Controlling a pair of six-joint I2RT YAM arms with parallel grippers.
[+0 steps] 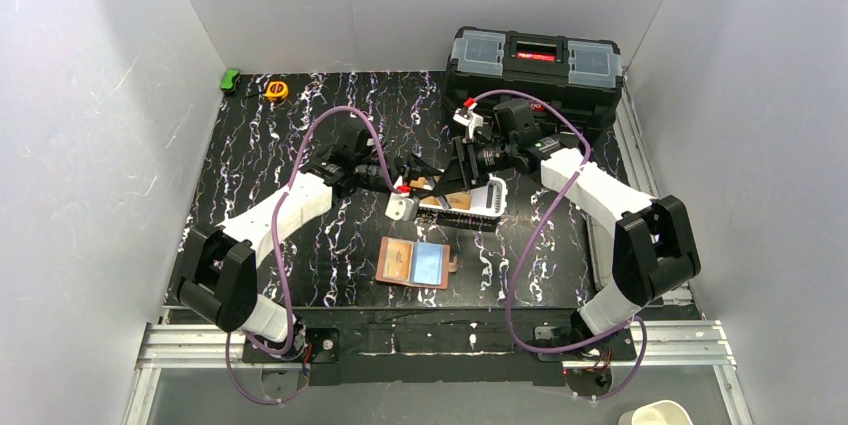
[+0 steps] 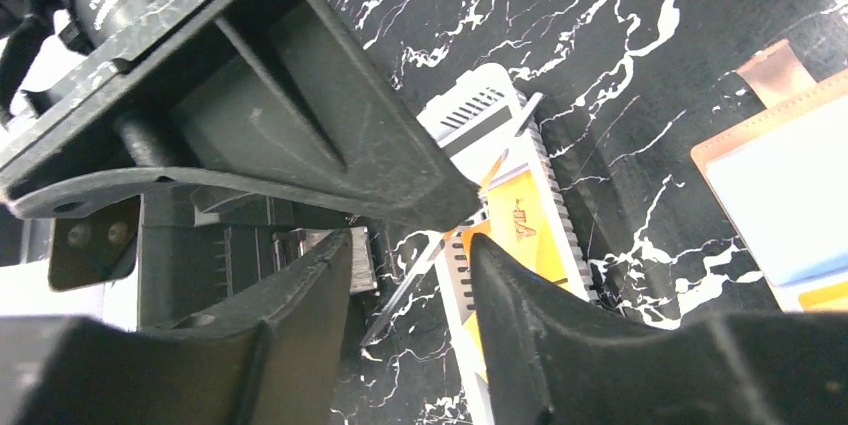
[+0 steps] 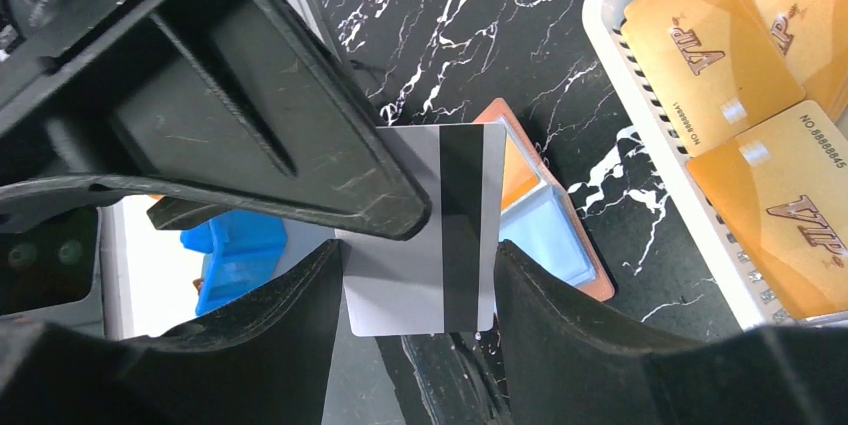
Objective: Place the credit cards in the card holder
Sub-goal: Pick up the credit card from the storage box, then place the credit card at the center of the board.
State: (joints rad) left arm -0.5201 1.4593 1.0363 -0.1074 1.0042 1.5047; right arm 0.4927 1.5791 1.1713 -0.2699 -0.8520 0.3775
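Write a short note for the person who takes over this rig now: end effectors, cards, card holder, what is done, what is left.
Right end effector: shut on a grey card with a black stripe, above the table.
Left end effector: a thin card edge runs between its jaws; grip cannot be told.
Card holder: open on the table, near the white basket.
Done: an orange card and a light blue card lie in it.
To do: the grey card, then the orange cards in the basket.

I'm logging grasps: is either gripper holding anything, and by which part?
The right gripper holds a pale grey plastic card with a black stripe, by its two long edges. Whether the left gripper grips anything cannot be told.
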